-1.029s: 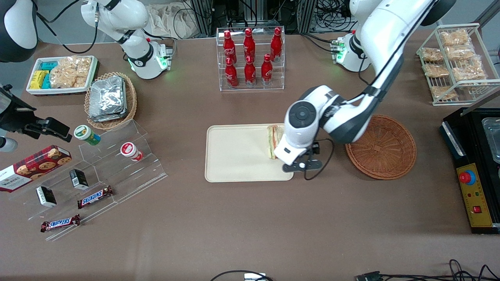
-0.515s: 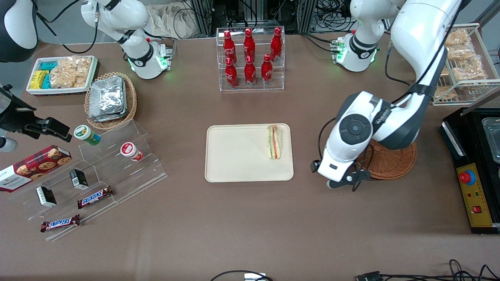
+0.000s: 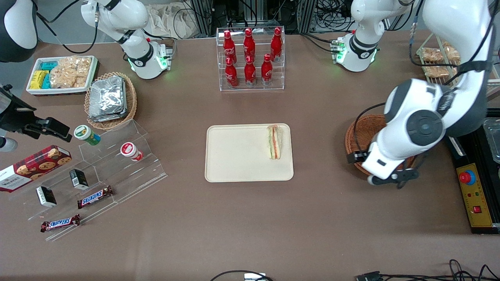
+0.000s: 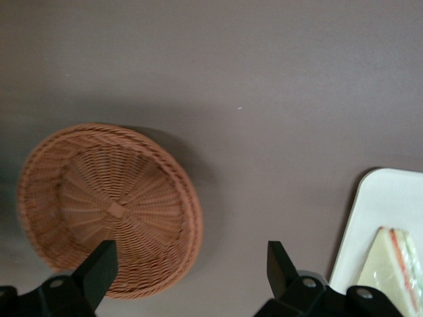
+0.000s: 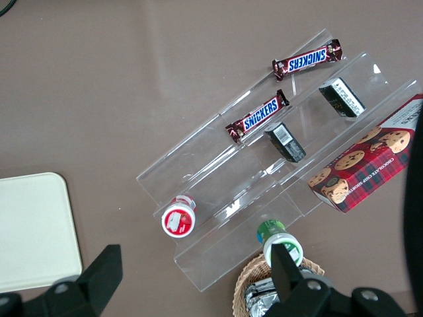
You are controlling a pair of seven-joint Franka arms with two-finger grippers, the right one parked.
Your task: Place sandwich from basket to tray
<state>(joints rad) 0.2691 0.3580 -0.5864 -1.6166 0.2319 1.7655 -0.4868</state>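
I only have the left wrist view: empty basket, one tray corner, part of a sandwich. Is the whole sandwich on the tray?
Observer: Yes; the front view shows the sandwich wholly inside the tray, by its edge nearest the basket.
Operator: Where is the gripper?
Observer: The left gripper hangs open above the basket's rim nearest the front camera, apart from the tray.
Operator: Anything else on the tray?
Observer: No, only the sandwich.

The sandwich (image 3: 274, 141) lies on the tray (image 3: 238, 156); the claw (image 3: 392, 180) hangs over the basket's (image 3: 357, 132) near rim.
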